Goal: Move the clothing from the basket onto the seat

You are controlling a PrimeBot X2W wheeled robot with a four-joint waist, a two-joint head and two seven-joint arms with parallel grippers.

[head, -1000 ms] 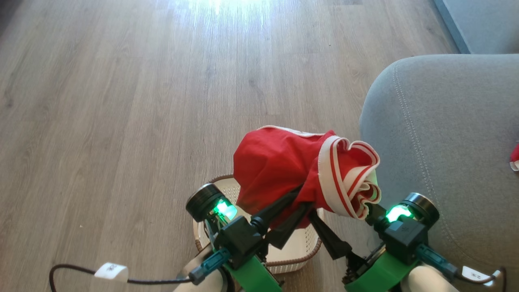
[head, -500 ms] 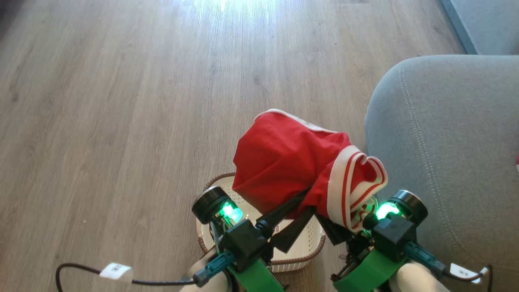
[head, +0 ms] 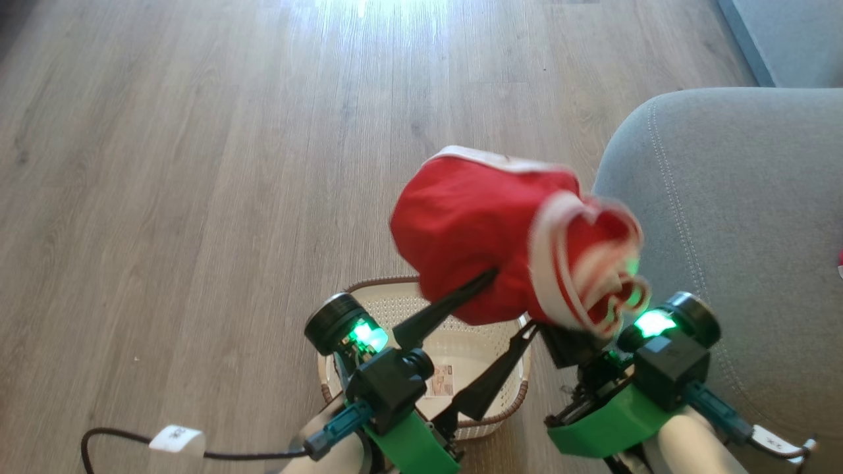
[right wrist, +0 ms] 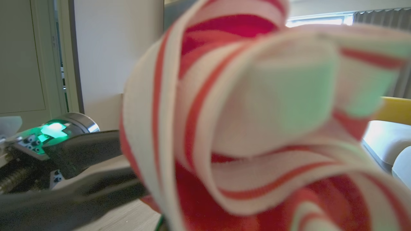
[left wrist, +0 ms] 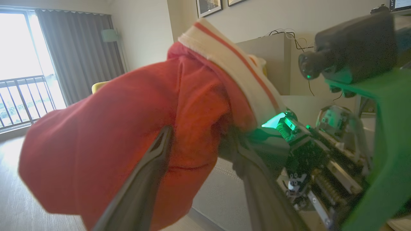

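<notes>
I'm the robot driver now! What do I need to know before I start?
Left gripper: open, one finger against the underside of the red garment, not gripping it.
Right gripper: shut on the red garment near its striped trim, holding it in the air over the basket, beside the seat.
Done: the basket looks emptied apart from a paper label. A sliver of red at the seat's far edge may be the other garment.
Left: carry this garment over the seat and release it.
</notes>
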